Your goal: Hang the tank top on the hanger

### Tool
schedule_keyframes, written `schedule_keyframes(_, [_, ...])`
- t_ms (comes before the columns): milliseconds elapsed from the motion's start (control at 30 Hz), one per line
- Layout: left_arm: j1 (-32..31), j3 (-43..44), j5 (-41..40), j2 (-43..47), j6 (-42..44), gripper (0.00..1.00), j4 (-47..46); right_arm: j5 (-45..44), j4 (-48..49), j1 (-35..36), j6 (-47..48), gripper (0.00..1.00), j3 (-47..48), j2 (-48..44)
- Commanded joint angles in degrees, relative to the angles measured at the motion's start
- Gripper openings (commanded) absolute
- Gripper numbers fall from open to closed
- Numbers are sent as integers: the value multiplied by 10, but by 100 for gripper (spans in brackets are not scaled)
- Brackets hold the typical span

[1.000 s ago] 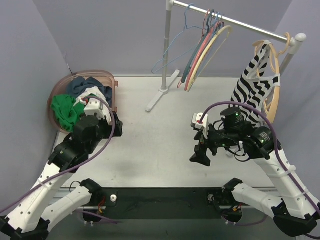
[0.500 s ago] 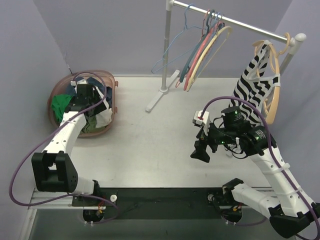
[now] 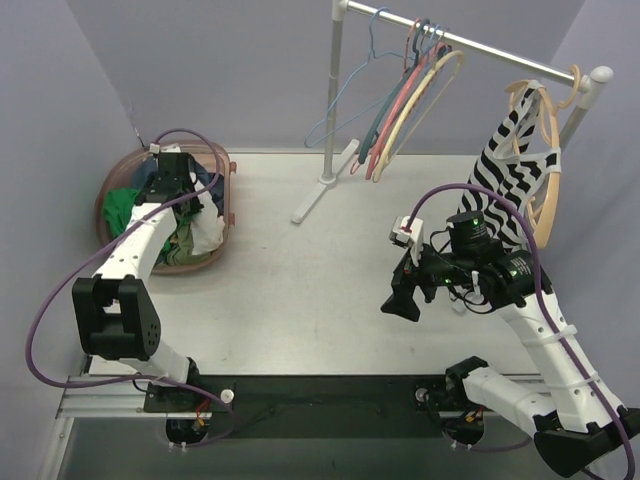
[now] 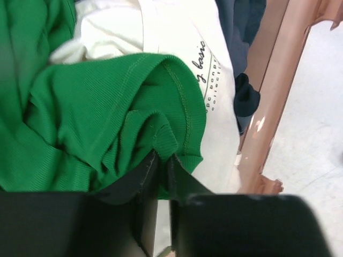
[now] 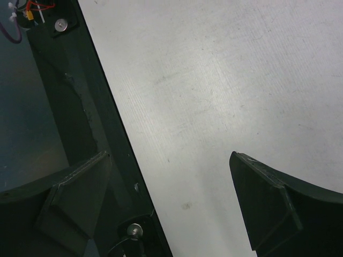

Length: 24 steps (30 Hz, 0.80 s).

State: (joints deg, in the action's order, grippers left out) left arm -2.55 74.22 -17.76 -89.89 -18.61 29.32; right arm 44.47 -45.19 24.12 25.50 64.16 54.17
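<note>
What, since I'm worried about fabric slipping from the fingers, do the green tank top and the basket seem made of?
The tank top looks like a soft, matte, fine-ribbed knit: narrow ribs, stitched hems and loose folds show. The basket looks like smooth, glossy pinkish-brown plastic, judging by bright highlights on its rim, though I can't be sure.

The middle of the table [image 3: 300, 290] lies bare from the basket [image 3: 228, 185] across to the right pincer [image 3: 405, 300], which hangs wide-jawed over that open stretch near the dark front strip. Inside the basket room is tight: the left pincer [image 4: 161, 160], its fingers nearly together on a fold of the tank top [image 4: 96, 107], is hemmed in by a white garment [image 4: 177, 32], with the basket's pink wall just to one side. At the back stand the rack's post [image 3: 333, 100] and foot [image 3: 315, 200], with hangers [image 3: 400, 110] bunched close on the rail, and a striped top [image 3: 500, 170] hanging right behind the right arm.
</note>
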Motion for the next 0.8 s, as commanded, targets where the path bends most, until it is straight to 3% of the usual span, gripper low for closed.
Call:
schedule_keyframes(0, [3, 48, -14, 21, 25, 14, -18, 33, 9, -13, -8, 99, 0, -1])
schedule_keyframes(100, [3, 66, -18, 49, 29, 1, -18, 33, 4, -19, -8, 99, 3, -7])
schedule_keyframes(333, [3, 173, -67, 131, 36, 0, -16, 40, -5, -31, -4, 99, 16, -10])
schedule_keyframes(533, [-7, 296, -122, 142, 37, 0, -26, 50, -8, -41, -6, 99, 26, -5])
schedule_keyframes(633, [-47, 338, -107, 136, 21, 0, -46, 49, -11, -43, -4, 99, 32, -3])
schedule_keyframes(767, [-160, 490, -120, 99, 81, 0, -46, 51, -19, -48, 14, 99, 37, -8])
